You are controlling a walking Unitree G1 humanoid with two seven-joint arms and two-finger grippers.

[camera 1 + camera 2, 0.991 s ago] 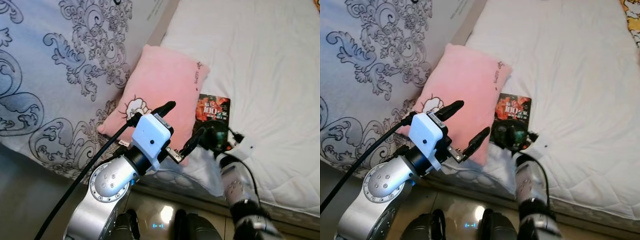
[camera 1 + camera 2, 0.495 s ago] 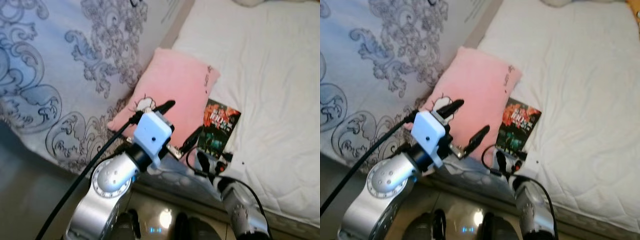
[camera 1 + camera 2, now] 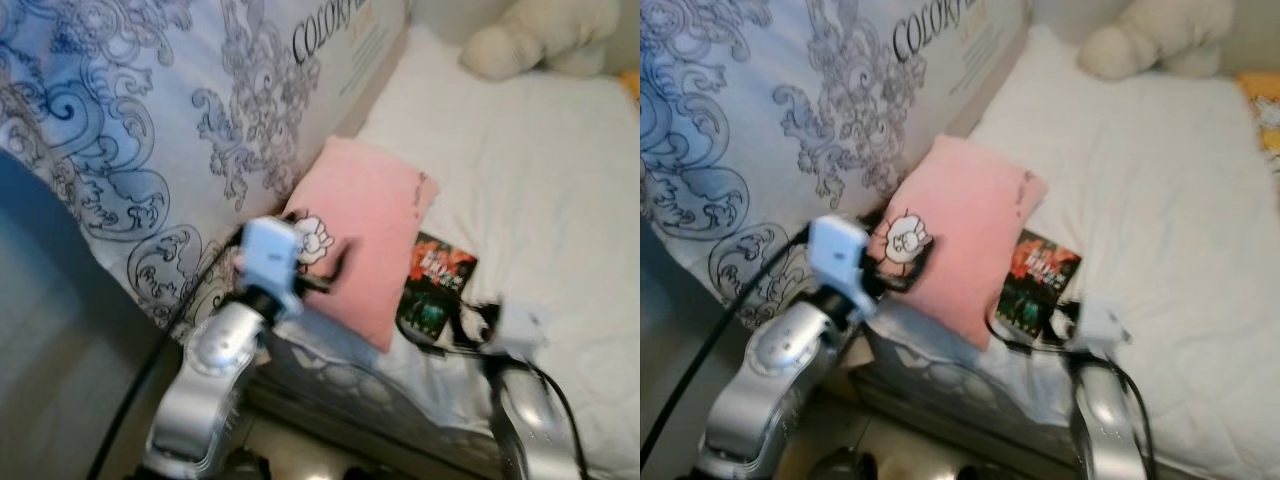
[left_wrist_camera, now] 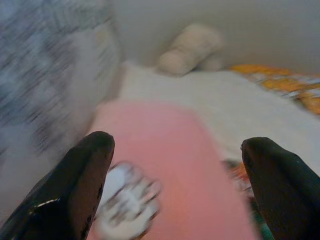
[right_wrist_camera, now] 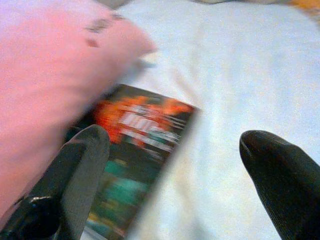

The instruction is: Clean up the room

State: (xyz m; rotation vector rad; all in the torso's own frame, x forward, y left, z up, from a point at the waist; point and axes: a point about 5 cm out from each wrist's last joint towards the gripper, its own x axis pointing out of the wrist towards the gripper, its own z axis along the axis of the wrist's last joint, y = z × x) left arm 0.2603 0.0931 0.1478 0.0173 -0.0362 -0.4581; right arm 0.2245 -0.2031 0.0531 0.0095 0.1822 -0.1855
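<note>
A pink pillow (image 3: 368,232) with a cartoon print lies on the white bed, against the patterned duvet. A dark book (image 3: 438,284) with an orange and green cover lies flat next to it. My left gripper (image 3: 325,272) is open and hovers at the pillow's near corner, over the cartoon print; in the left wrist view the pillow (image 4: 165,150) lies between the spread fingers (image 4: 75,190). My right gripper (image 3: 468,318) is open at the book's near edge. The right wrist view has the book (image 5: 140,135) just ahead of its fingers (image 5: 280,175). All views are blurred.
A big blue-and-white patterned duvet (image 3: 130,130) is heaped on the left of the bed. A cream plush toy (image 3: 545,40) sits at the far end of the white mattress (image 3: 560,180). Something yellow (image 3: 1260,100) lies at the right edge. Grey floor (image 3: 50,380) shows at the lower left.
The camera has swung upward, bringing the plush toy into sight. Both arms have moved, the right one upward: the left gripper is now over the pillow's corner, the right one at the book's near edge.
</note>
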